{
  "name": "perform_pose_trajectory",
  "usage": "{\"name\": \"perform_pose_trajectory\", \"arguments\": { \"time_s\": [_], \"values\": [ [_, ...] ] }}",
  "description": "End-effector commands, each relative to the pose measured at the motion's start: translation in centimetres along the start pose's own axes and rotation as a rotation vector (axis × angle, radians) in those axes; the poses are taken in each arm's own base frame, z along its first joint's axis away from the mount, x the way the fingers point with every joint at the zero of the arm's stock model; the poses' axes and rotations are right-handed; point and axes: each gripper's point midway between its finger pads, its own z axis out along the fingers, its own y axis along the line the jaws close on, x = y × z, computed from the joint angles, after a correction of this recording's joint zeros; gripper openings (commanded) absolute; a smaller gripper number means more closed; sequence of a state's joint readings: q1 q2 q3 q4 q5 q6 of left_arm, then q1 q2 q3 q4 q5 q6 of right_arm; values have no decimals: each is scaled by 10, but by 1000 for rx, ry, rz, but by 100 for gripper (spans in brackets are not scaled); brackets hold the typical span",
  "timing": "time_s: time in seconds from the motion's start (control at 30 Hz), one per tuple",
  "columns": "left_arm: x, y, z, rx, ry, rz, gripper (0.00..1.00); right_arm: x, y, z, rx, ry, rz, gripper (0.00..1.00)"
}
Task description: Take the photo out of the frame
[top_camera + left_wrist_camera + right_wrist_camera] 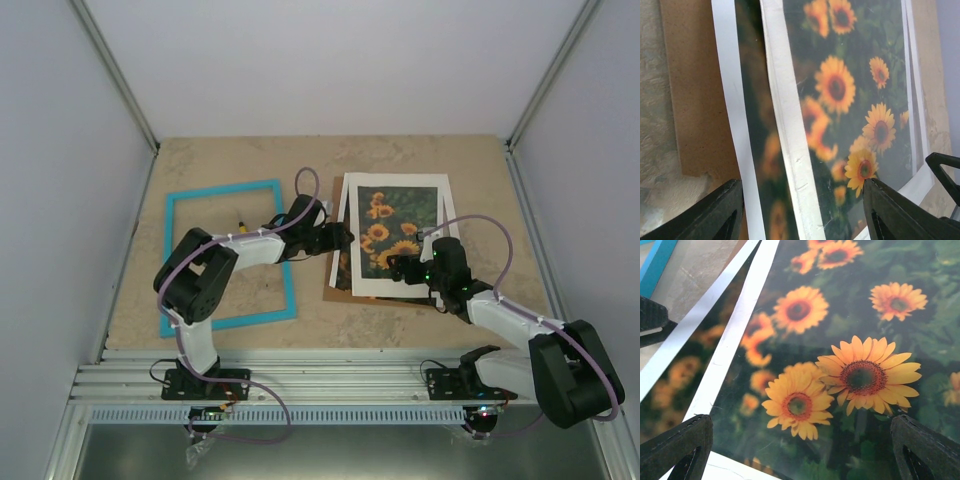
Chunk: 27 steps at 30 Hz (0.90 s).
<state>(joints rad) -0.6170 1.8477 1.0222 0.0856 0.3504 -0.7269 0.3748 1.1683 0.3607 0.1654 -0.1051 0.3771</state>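
Top external: photo (402, 222) long axis near-to-far; left gripper (343, 238), right gripper (398, 268) spread wide, empty.

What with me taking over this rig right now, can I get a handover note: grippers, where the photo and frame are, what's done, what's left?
Left gripper: open, at the left edge of the stack, a white mat strip between its fingers, not gripped.
Right gripper: open, low over the photo, holding nothing.
Frame: empty, flat on the table, left of the stack.
Photo: lies with the mat on the brown backing board.
Done: photo is out of the frame.
Left: probably separating the print from mat and board.
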Motion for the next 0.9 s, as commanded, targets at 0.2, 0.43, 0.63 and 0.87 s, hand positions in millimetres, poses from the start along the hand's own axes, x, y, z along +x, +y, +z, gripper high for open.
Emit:
{"name": "perform_pose_trajectory", "arguments": {
  "time_s": [0.2,0.43,0.63,0.87],
  "values": [
    [-13,-8,15,88,0,-42,64,-8,5,0,-16,-31,-24,98],
    [-14,-15,17,141,7,-62,58,-8,6,1,-17,-30,-24,98],
    [-17,-13,17,170,2,-107,53,-8,6,2,-17,-28,-26,98],
    [-12,-2,28,175,27,-162,52,-7,6,2,-16,-26,-25,98]
  ]
}}
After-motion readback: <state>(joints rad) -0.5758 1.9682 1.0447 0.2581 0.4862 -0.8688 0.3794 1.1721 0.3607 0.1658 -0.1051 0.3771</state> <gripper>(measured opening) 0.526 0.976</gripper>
